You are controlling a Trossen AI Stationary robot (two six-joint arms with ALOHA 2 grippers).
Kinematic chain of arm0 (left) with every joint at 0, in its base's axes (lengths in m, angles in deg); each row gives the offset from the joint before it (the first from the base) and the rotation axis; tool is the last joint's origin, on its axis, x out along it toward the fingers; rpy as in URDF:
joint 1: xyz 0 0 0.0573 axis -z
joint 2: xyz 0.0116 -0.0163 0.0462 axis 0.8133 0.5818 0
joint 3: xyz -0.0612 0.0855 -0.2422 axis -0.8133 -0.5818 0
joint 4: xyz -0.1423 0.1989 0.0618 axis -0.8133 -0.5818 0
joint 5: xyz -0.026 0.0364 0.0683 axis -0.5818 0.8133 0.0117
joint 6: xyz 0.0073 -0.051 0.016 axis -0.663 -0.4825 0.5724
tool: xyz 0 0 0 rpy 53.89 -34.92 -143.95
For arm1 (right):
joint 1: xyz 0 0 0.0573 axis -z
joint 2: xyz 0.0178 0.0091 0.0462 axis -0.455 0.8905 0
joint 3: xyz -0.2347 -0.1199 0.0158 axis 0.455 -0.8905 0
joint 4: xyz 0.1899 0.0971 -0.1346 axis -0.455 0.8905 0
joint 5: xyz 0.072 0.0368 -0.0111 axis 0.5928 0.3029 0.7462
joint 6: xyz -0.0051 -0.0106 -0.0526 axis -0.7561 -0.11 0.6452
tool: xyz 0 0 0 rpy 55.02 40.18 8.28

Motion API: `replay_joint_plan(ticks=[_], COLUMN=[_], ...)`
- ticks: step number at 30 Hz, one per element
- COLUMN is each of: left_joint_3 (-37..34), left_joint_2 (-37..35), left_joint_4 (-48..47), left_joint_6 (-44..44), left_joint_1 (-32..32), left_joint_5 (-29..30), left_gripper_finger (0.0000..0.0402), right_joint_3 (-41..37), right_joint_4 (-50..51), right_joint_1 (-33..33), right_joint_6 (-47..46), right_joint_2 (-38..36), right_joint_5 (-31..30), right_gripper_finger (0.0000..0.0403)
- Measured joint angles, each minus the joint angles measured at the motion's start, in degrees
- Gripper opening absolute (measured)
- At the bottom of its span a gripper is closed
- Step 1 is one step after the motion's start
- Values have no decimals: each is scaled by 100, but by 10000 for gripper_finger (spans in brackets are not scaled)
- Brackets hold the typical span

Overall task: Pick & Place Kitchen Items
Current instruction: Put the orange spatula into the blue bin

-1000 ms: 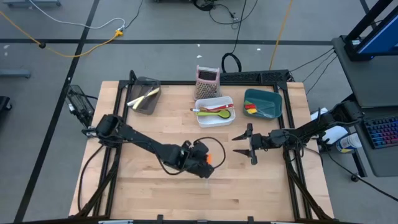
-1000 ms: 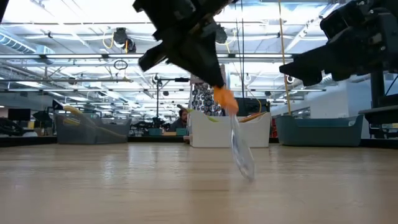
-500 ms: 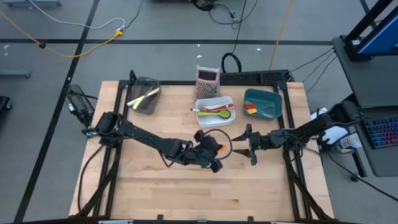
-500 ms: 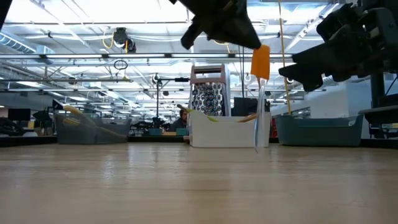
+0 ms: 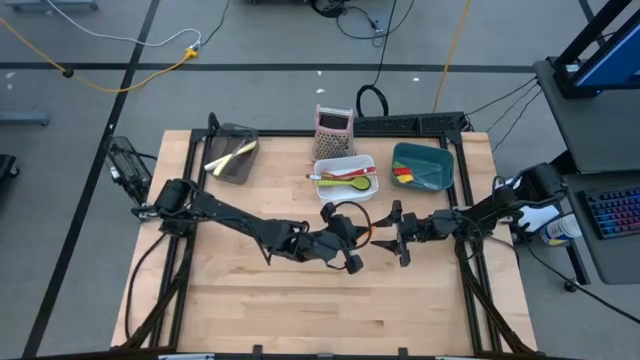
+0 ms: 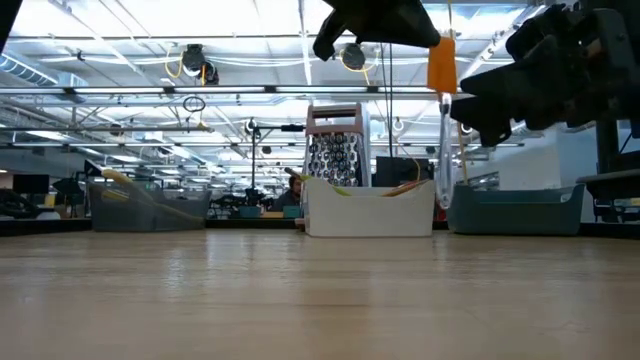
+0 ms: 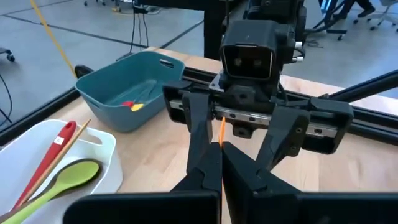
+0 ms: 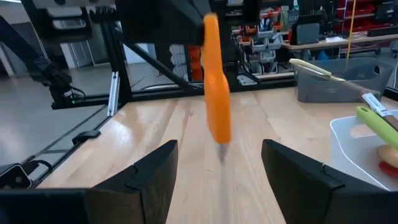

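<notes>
My left gripper [image 7: 221, 163] reaches out over the middle of the table [image 5: 360, 241], shut on an orange-headed spatula [image 6: 441, 66] with a clear handle [image 6: 443, 160]. My right gripper [image 5: 393, 238] faces it from the table's right, open. Its two fingers stand either side of the orange head [image 8: 216, 93] without touching it. Other utensils lie in the bins: a green spoon [image 5: 350, 182] and a red one in the white bin [image 5: 322, 166], and red and yellow-headed pieces in the teal bin [image 5: 440, 160]. My left gripper pinches the spatula's orange head [image 7: 221, 129] between its two shut fingers, which lie level and point toward the table's right. The spatula is lifted clear and upright, its clear handle [image 6: 443, 175] hanging straight down below the head.
The dark mesh bin [image 5: 232, 158] holds pale yellow utensils at the far left. The pink-and-silver grater [image 5: 333, 124] stands behind the white bin. Bare wood spreads over the near half of the table [image 5: 300, 300]. Cables and a keyboard lie beyond the right edge.
My left gripper rose and swung toward the table's right, carrying the spatula up to my right gripper. The spatula, tilted with its handle low over the table a second ago, now hangs upright and higher. My right gripper edged slightly left toward it.
</notes>
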Motion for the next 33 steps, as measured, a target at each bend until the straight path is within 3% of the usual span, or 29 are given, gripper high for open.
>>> replay_joint_plan(ticks=[14,33], left_joint_3=[0,0], left_joint_2=[0,0], left_joint_4=[175,-90], left_joint_6=[116,118], left_joint_1=[-13,35], left_joint_5=[-2,141], left_gripper_finger=[0,0], right_joint_3=[850,688], right_joint_4=[-271,-155], right_joint_1=[-9,185], right_joint_6=[25,768], right_joint_2=[1203,1089], right_joint_5=[162,167], right_gripper_finger=[221,75])
